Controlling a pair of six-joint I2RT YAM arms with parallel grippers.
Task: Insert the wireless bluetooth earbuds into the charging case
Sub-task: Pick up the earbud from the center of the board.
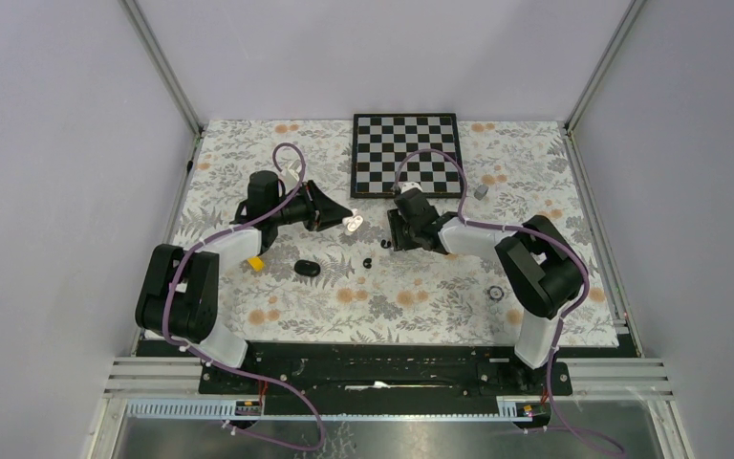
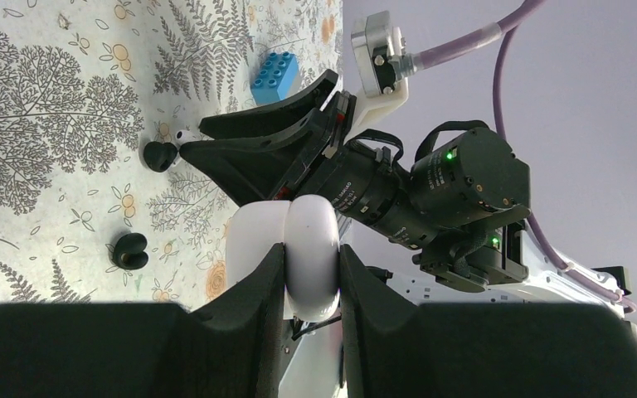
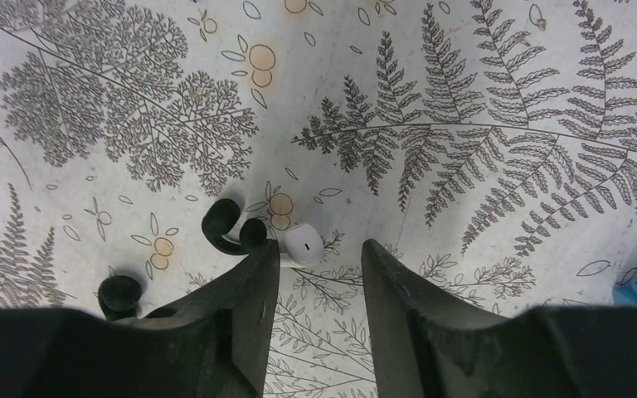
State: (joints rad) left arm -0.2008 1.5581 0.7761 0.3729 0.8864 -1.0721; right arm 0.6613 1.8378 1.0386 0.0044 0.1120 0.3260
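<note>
Left gripper (image 2: 311,278) clamps the white case (image 2: 311,224), held aloft. Right gripper (image 3: 322,257) hangs parted and empty, its tips just short of 1 white bud (image 3: 303,243) on the mat (image 3: 464,83), 2 black buds (image 3: 232,228) beside it. Insertion seemingly not yet begun.

Top camera overhead; right wrist camera close to mat (image 3: 464,66).

Fern-print mat (image 1: 420,306) w/ chessboard (image 1: 406,153), yellow block (image 1: 256,262), dark ring (image 1: 494,292) (right side), white earbud (image 3: 304,243) beside black earbud (image 3: 230,228).
</note>
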